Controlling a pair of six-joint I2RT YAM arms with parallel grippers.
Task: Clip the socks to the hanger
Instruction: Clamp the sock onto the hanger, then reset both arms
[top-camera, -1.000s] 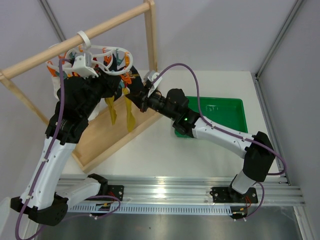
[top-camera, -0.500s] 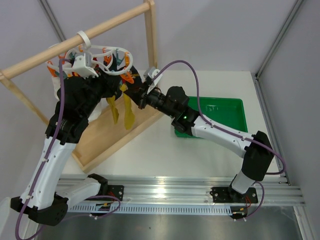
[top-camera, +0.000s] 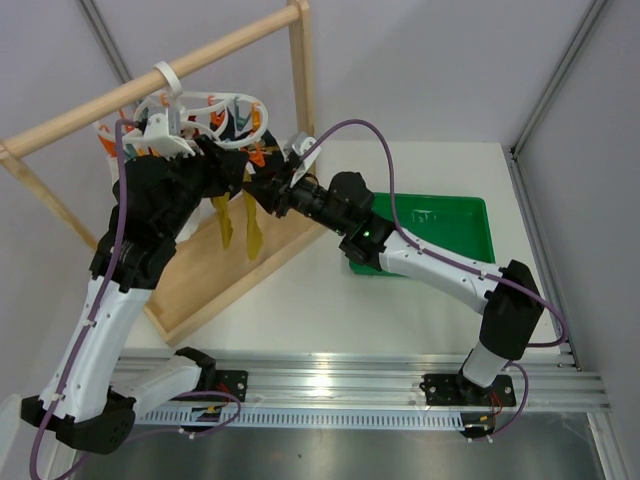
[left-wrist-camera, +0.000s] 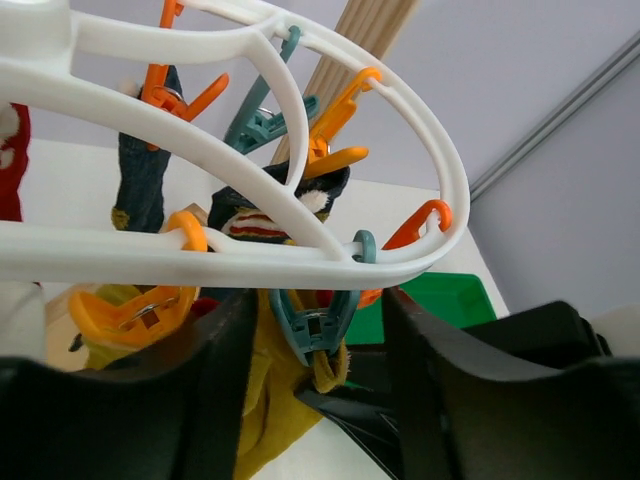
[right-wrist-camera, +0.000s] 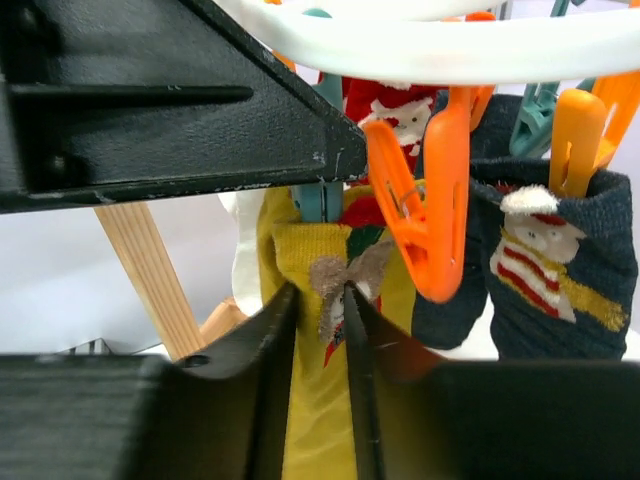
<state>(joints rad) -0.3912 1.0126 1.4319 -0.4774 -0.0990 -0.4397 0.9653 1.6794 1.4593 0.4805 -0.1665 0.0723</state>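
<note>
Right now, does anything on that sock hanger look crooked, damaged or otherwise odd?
Nothing looks spilled or broken. The one slight oddity: the mustard-yellow sock hangs from the teal peg by a small bunched bit of cuff, and its brownish bow looks crumpled.

Glossy white plastic hanger (left-wrist-camera: 250, 264), knit cloth socks (right-wrist-camera: 298, 252)

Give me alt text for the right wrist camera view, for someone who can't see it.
The right gripper, jaws slightly parted, flanks the cuff of a mustard-yellow sock hanging from a teal clip on the white hanger. Beside it an orange clip holds a navy Santa sock, with a red Santa sock behind.
</note>
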